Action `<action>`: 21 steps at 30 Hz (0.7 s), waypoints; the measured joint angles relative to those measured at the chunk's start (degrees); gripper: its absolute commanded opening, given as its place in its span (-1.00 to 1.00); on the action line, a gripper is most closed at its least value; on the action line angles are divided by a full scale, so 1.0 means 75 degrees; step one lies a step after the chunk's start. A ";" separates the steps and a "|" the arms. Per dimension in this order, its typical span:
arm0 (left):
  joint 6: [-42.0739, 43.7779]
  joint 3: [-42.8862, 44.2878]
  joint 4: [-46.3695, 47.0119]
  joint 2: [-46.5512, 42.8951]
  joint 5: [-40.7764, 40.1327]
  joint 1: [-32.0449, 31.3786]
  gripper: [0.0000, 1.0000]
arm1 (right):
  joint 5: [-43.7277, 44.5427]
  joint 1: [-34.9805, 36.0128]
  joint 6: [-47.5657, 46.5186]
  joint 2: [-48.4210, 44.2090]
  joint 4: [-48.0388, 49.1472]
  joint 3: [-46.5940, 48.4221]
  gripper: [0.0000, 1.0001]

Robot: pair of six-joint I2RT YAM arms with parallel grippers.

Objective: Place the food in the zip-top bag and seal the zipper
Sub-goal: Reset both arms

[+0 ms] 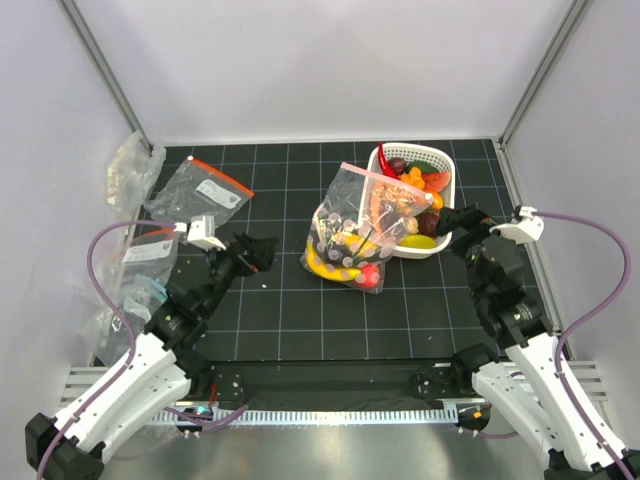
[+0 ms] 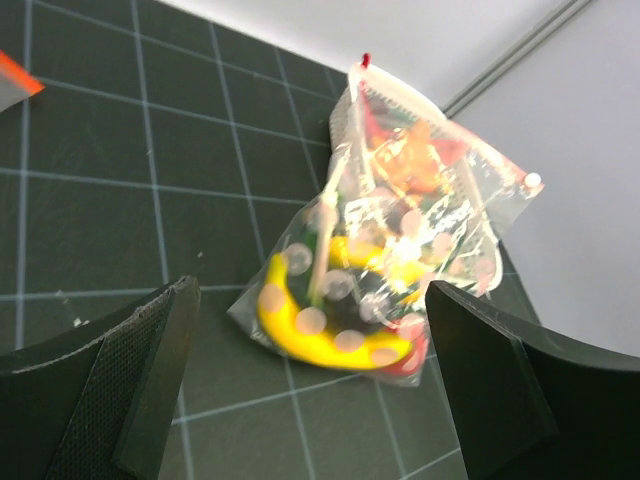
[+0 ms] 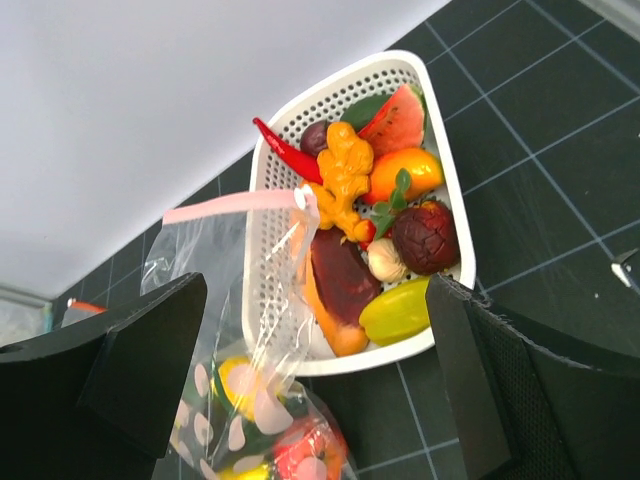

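Observation:
The clear zip-top bag [image 1: 350, 235] stands on the black mat and leans against the white basket [image 1: 445, 160]. Its pale pink zipper [image 1: 362, 172] runs along the top edge; I cannot tell whether it is sealed. Inside lie a yellow banana [image 2: 320, 340], a red strawberry [image 3: 310, 455] and darker pieces. More food fills the basket [image 3: 330, 90]: a red chili [image 3: 285, 150], an orange pepper [image 3: 400, 172], a green pepper [image 3: 400, 312]. My left gripper [image 1: 262, 252] is open, left of the bag and apart from it. My right gripper [image 1: 455, 218] is open beside the basket's right end, holding nothing.
Two flat clear bags with orange-red strips and white labels [image 1: 200, 192] [image 1: 150, 250] lie at the left, with crumpled plastic [image 1: 128, 170] by the left wall. White walls and metal posts close in the mat on three sides.

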 measured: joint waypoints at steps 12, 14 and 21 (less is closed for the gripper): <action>0.0399 -0.0851 0.0560 -0.1652 -0.0050 0.0000 0.99 | -0.0318 0.0000 -0.0254 -0.0495 0.0230 -0.0487 0.99; 0.0399 -0.0979 0.0682 -0.1853 -0.0067 0.0000 0.99 | -0.0297 0.0000 -0.0227 -0.0577 0.0303 -0.0691 0.99; 0.0396 -0.1058 0.0816 -0.1830 -0.0102 0.0000 0.99 | -0.0163 0.0000 -0.0178 -0.1250 0.0315 -0.0924 0.99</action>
